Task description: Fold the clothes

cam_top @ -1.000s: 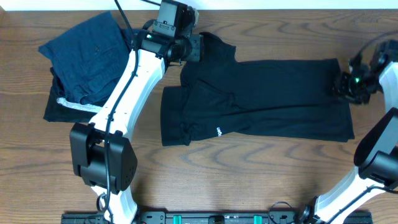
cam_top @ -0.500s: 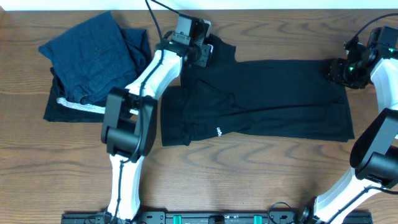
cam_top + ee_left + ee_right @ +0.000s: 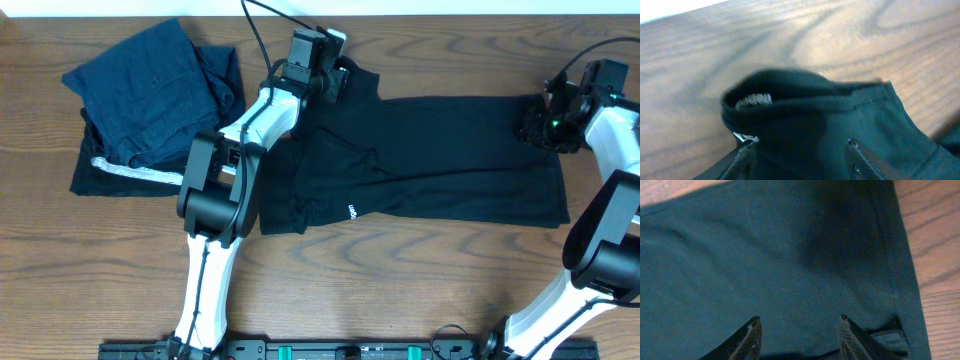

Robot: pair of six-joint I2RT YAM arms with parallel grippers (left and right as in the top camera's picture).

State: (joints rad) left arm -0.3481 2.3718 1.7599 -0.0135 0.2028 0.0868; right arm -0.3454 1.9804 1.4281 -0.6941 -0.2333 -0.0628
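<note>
The black top [image 3: 430,160] lies spread flat across the middle of the table, partly folded, with a small white logo print [image 3: 351,211] near its front edge. My left gripper [image 3: 335,82] is open over the collar end at the back left. In the left wrist view the collar [image 3: 805,97] with its white neck label [image 3: 754,100] lies just ahead of my open left gripper [image 3: 800,144]. My right gripper [image 3: 533,125] is open over the top's back right corner. In the right wrist view my right gripper [image 3: 800,320] is spread over the fabric [image 3: 765,255] near the hem.
A navy-blue folded garment [image 3: 150,90] lies at the back left on a black folded garment with a pale grey stripe [image 3: 125,172]. Bare wooden table [image 3: 400,280] runs along the front. The table's back edge is close behind both grippers.
My left arm has swung right and back, bringing its gripper to the collar. My right gripper has moved a little left and back over the top's corner.
</note>
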